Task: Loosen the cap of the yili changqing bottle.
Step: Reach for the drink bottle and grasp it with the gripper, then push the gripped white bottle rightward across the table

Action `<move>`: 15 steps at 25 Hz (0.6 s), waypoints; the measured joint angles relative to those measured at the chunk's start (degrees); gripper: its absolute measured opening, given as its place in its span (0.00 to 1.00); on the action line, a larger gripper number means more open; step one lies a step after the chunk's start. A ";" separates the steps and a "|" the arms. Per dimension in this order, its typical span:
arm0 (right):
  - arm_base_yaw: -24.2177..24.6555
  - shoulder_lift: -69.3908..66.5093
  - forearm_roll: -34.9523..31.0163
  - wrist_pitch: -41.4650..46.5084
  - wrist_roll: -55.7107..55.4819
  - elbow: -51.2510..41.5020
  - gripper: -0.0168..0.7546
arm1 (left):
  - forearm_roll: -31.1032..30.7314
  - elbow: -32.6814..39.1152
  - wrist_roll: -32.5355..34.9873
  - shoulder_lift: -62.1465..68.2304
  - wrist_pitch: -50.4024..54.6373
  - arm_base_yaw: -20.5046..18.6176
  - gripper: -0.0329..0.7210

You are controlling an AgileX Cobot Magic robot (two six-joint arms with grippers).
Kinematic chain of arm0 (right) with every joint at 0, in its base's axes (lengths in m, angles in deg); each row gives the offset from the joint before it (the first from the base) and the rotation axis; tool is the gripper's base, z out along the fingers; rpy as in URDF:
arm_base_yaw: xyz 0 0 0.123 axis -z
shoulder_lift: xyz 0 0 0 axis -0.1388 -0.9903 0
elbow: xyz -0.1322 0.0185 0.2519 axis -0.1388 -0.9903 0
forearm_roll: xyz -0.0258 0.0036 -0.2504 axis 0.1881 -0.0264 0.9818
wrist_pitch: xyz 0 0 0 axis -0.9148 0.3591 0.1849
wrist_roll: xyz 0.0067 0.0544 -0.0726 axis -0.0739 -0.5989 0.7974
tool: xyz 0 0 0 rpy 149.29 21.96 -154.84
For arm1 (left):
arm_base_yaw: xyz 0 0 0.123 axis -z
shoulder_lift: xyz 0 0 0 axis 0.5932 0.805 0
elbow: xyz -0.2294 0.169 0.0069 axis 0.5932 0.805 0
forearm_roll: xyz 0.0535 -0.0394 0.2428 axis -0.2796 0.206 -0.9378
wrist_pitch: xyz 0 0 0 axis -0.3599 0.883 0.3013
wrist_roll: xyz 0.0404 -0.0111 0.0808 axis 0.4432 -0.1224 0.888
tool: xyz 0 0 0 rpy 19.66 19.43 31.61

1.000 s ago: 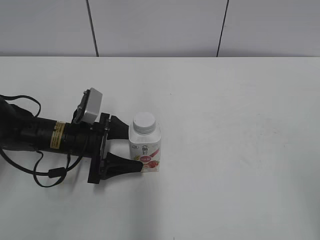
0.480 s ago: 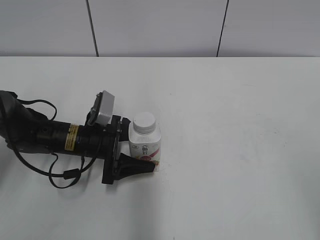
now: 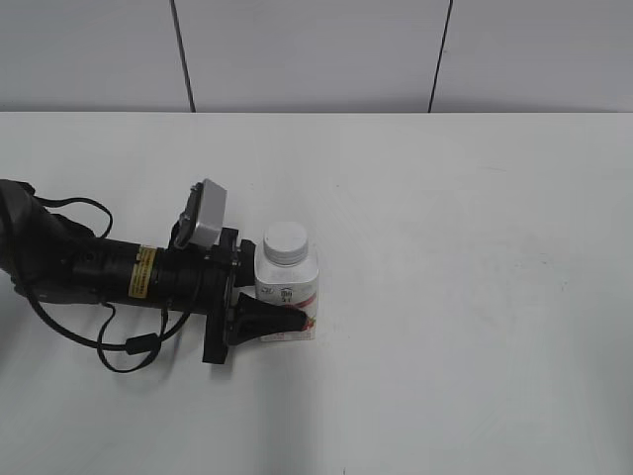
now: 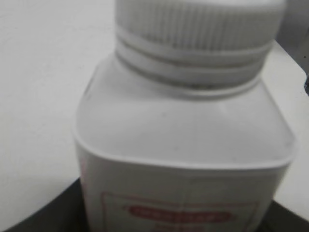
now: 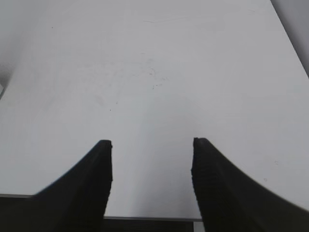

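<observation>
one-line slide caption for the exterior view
Left end effector closed around the upright yili changqing bottle, cap on.

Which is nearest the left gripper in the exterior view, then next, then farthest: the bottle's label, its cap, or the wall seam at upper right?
1. Label on the bottle's lower front, at the left gripper.
2. Cap, just above, on top.
3. Wall seam, far off at upper right.

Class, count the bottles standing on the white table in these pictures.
1. The yili changqing bottle stands left of the table's centre, between the left gripper's fingers, its cap on. None seems hidden.
</observation>
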 joint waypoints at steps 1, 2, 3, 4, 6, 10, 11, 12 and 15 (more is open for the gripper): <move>0.00 0.00 0.00 0.00 0.00 0.00 0.57 | 0.00 0.00 0.00 0.00 0.00 0.00 0.59; 0.00 0.00 0.00 0.00 0.00 0.00 0.57 | 0.00 0.00 0.00 0.00 0.00 0.00 0.58; 0.00 0.00 0.00 0.00 0.00 0.00 0.57 | 0.00 0.00 0.00 0.00 0.00 0.08 0.58; 0.00 0.00 0.00 0.00 0.00 0.00 0.57 | 0.00 0.00 0.00 0.00 0.00 0.20 0.57; 0.00 0.00 0.00 0.00 0.00 0.00 0.57 | 0.42 0.00 0.00 0.00 0.06 0.72 0.57; 0.00 0.00 0.00 0.00 0.00 0.00 0.57 | 1.20 0.00 0.00 -0.29 0.57 2.15 0.56; 0.00 0.00 0.00 0.00 0.00 0.00 0.57 | 1.25 -0.06 0.00 -0.48 0.86 2.47 0.56; 0.00 0.00 0.00 0.00 0.00 0.00 0.57 | 1.20 -0.23 0.00 -0.65 1.01 2.69 0.56; 0.00 0.00 0.00 0.00 0.00 0.00 0.57 | 1.26 -2.12 0.00 -0.72 1.14 3.45 0.56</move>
